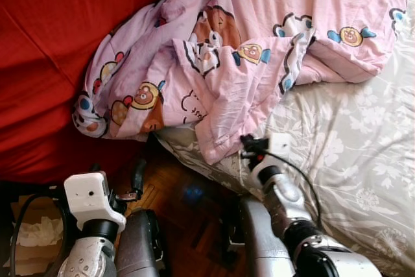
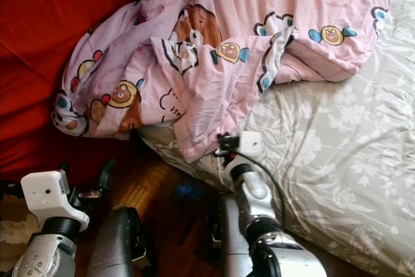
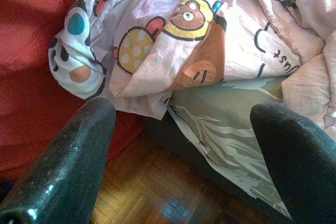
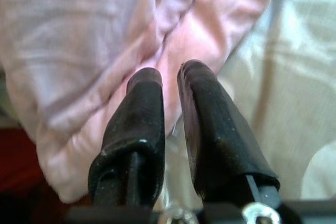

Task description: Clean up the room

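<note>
At the far left a red fabric drape [image 1: 45, 63] hangs down to the dark herringbone wood floor [image 1: 188, 192], and in the bottom corner sits a cardboard box with crumpled white paper [image 1: 32, 235] in it. Above the box the left gripper [image 3: 184, 145] hangs low beside the bed, its two black fingers spread wide with nothing between them; its wrist view looks at the drooping corner of the quilt and the bed's edge.

The pink cartoon-printed cotton quilt [image 1: 214, 63] lies crumpled in a heap across the bed's near corner. One bunched end spills off the mattress against the red drape, and a folded flap hangs over the bed's edge. The rest trails toward the upper right.

The right gripper [image 4: 168, 85] is at that hanging flap, fingers brought almost together with only a narrow slit between them. A fold of pink cloth lies against the tips, but I cannot tell whether it is actually pinched.

To the right stretches the grey sheet with a white leaf pattern [image 1: 350, 154], bare and fairly smooth.

By my reading, tidying has hardly begun: the quilt remains to be spread or folded.

Writing: black script letters inside cloud outlines on the quilt; the left wrist view shows what looks like "Just", the rest too small to read.
</note>
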`<state>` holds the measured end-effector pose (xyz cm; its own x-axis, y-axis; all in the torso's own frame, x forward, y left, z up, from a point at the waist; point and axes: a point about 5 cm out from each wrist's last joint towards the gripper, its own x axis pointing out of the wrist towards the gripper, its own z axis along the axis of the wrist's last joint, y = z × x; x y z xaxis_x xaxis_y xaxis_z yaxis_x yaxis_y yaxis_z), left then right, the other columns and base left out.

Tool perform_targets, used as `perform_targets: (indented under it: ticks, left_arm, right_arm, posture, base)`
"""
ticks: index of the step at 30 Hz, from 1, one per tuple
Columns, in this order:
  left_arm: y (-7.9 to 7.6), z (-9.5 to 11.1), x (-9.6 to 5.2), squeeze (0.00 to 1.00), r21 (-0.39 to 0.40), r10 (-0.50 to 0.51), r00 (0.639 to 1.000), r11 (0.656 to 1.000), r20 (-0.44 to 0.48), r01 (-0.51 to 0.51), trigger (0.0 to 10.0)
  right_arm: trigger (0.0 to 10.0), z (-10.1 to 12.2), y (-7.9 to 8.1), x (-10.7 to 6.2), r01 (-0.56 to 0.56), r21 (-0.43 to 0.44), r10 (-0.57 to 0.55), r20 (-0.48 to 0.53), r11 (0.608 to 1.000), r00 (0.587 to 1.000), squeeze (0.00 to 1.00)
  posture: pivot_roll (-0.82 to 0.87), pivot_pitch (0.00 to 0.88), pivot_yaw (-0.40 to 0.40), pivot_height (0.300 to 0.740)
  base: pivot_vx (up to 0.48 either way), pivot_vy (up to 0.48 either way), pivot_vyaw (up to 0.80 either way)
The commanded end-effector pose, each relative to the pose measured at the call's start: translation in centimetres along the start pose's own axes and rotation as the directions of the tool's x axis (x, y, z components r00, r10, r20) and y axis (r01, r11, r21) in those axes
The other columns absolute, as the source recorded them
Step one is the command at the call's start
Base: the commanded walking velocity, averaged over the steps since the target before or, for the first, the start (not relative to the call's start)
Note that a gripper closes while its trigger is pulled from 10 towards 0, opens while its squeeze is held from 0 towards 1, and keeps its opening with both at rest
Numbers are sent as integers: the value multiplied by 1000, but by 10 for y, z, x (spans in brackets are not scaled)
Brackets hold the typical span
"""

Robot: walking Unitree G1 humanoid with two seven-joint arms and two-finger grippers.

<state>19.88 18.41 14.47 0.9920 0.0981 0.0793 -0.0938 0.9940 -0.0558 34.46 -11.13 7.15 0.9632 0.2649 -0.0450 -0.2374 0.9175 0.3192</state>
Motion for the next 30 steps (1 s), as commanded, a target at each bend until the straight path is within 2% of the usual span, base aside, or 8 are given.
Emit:
perform_targets:
  ticks: [1,6,7,8,9,13,20,30]
  left_arm:
    - [3,-8,-5,0,7,8,999,1000,-48,-8,10000]
    - [5,-7,-7,0,13,4,999,1000,-52,-3,10000]
    - [6,-7,-7,0,14,5,999,1000,-52,-4,10000]
    - [6,-7,-7,0,16,6,999,1000,-53,-5,10000]
    - [7,-7,-7,0,17,6,999,1000,-53,-5,10000]
    - [8,-7,-8,0,22,8,998,1000,-57,-7,10000]
    - [7,-8,-9,0,20,13,998,1000,-58,-11,10000]
    - [10,-7,-11,0,23,23,998,999,-60,-22,10000]
  right_arm:
    - [10000,-26,-4,-14,18,17,-16,-103,1000,995,0]
    - [10000,-33,0,-16,25,27,-21,-128,999,992,0]
    - [10000,-33,1,-15,19,33,-14,-127,999,992,333]
    - [10000,-32,3,-14,14,35,-10,-125,999,992,333]
    - [10000,-31,5,-13,5,44,0,-115,999,993,1000]
    - [10000,-26,22,-4,-68,79,76,-105,995,992,1000]
    - [10000,-37,38,-5,-134,96,149,-166,986,975,1000]
    - [10000,-41,38,-6,-105,43,111,-195,994,974,1000]
  posture:
    - [175,579,-135,626]
    - [187,588,-126,626]
    - [187,588,-126,626]
    - [187,588,-126,626]
    - [189,590,-123,626]
    - [187,589,-125,626]
    - [193,590,-131,626]
    - [202,595,-133,626]
  base:
    - [0,0,0]
    - [0,0,0]
    - [0,0,0]
    - [0,0,0]
    - [0,0,0]
    - [0,0,0]
    - [0,0,0]
    - [0,0,0]
